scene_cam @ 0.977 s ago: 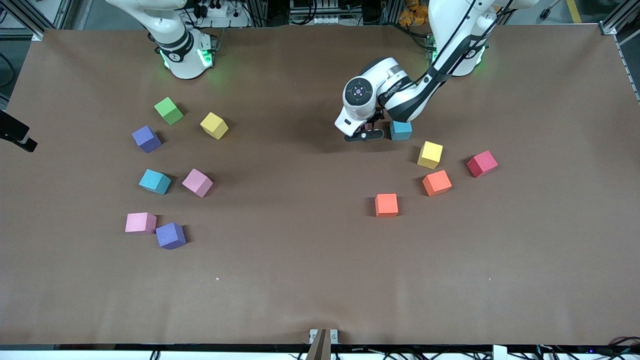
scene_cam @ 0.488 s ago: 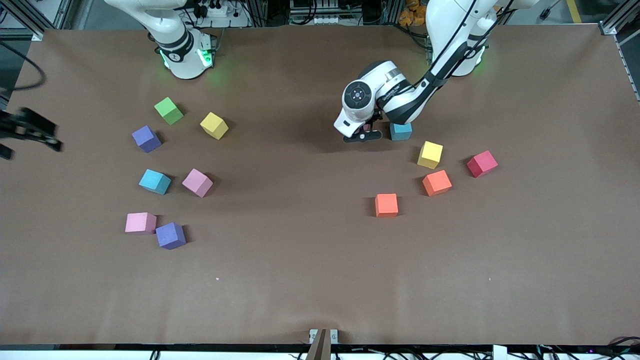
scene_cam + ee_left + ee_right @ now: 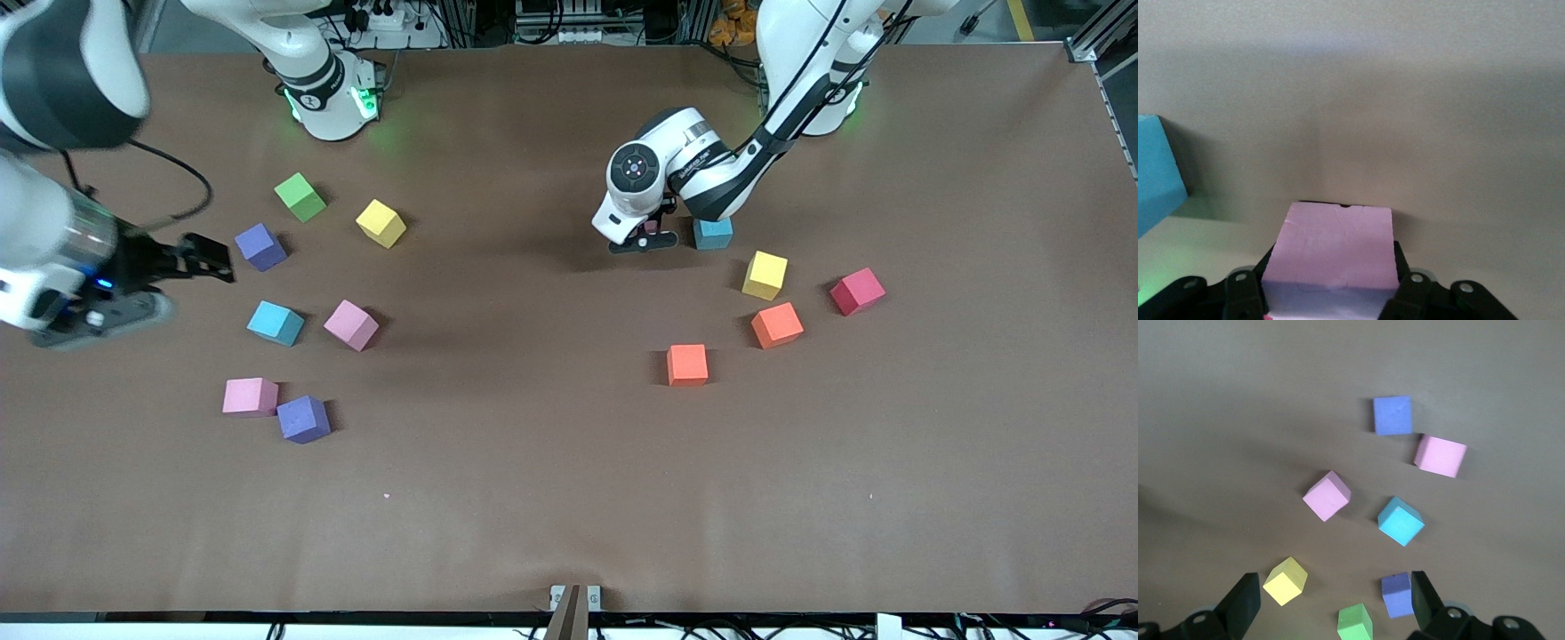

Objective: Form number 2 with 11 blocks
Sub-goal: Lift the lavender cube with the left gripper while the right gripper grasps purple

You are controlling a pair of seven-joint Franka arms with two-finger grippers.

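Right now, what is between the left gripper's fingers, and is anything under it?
A pink block sits between the fingers of the left gripper, beside a blue block. Its top face shows; its underside and any contact with the table are hidden.

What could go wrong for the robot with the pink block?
The left gripper is closing on a pink block right beside a blue block; lifting might nudge that one. The grip looks close to the block's edge, so it could slip. The open right gripper, high over the other cluster, could bump a purple block when descending.
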